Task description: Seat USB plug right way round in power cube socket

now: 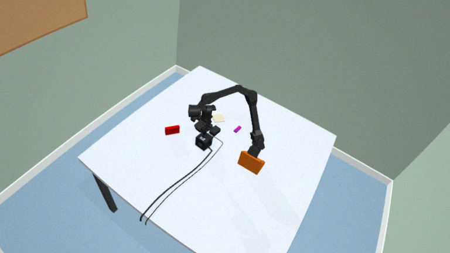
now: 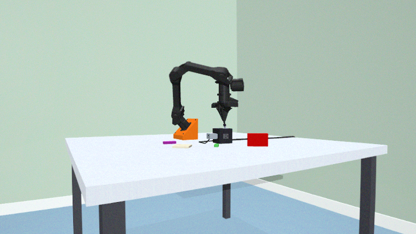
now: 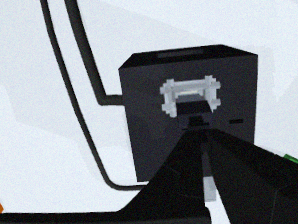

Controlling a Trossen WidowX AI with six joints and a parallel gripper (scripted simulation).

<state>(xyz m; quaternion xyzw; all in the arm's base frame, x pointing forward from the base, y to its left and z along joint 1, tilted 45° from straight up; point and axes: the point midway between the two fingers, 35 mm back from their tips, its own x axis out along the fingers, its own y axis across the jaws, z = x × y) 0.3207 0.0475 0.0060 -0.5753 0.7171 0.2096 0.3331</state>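
Black jaws clamped on USB plug [image 3: 193,111]; green block [image 2: 216,145] only clear in exterior view.

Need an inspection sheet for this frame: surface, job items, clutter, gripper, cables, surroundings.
Surface: white table on dark legs.
Job's things: black power cube upright near the table's middle; USB plug stands up out of its top socket, not fully seated. A grey piece sticks out of the cube's side.
Clutter: red block, purple stick, cream slab, small green piece, all apart from the cube.
Gripper: gripper points straight down over the cube, shut on the USB plug.
Cables: two black cables run from the cube off the table edge.
Surroundings: green walls, blue floor, orange arm base.
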